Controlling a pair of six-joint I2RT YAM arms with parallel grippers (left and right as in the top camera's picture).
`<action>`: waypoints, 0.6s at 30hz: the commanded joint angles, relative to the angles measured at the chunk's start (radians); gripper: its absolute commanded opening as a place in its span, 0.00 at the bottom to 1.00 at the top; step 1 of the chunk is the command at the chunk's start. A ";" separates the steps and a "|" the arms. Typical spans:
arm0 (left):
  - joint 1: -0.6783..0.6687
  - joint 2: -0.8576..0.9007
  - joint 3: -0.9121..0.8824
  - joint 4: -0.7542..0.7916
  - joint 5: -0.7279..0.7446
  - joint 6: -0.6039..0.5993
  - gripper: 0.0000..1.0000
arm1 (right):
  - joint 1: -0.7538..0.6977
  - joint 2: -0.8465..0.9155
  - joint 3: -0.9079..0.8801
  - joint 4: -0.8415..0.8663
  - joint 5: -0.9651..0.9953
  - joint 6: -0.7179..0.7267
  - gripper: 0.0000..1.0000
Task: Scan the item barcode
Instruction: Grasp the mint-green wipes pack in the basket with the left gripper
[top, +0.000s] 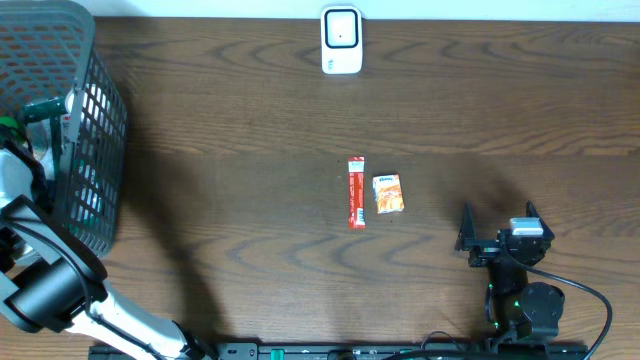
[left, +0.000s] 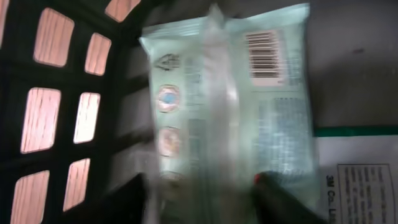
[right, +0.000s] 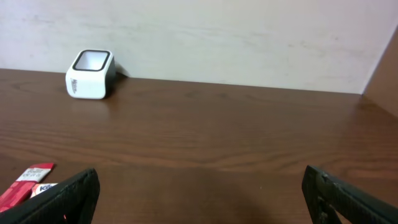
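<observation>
Looking through the left wrist camera, I see a pale green packet (left: 230, 106) inside the black mesh basket (top: 100, 140), its barcode (left: 264, 55) facing the lens near the packet's upper right corner. The view is blurred. The left fingers (left: 286, 202) show as two dark shapes at the bottom edge, one on each side of the packet's lower end. I cannot tell whether they are clamped on it or only standing beside it. Next to the packet, at the lower right, lies a white box (left: 357, 180) with a green stripe and small print.

From overhead, the basket sits at the table's (top: 250, 120) far left corner, and my left arm (top: 50, 285) reaches into it. The white scanner (top: 341, 40) stands at the far edge, near the middle, well apart from the basket. A red stick sachet (top: 356, 192) and a small orange packet (top: 388, 194) lie just beside each other at the table's centre.

The right fingers (right: 68, 196) stand wide apart with nothing between them, well above the table to the right of the two small items.
</observation>
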 joint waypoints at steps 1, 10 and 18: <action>0.009 0.042 -0.046 -0.026 0.018 0.008 0.42 | -0.009 -0.003 -0.001 -0.004 -0.004 -0.005 0.99; 0.009 0.042 -0.046 -0.026 0.019 0.008 0.49 | -0.009 -0.003 -0.001 -0.004 -0.004 -0.005 0.99; 0.009 0.042 -0.047 -0.006 0.101 0.117 0.81 | -0.009 -0.003 -0.001 -0.004 -0.004 -0.005 0.99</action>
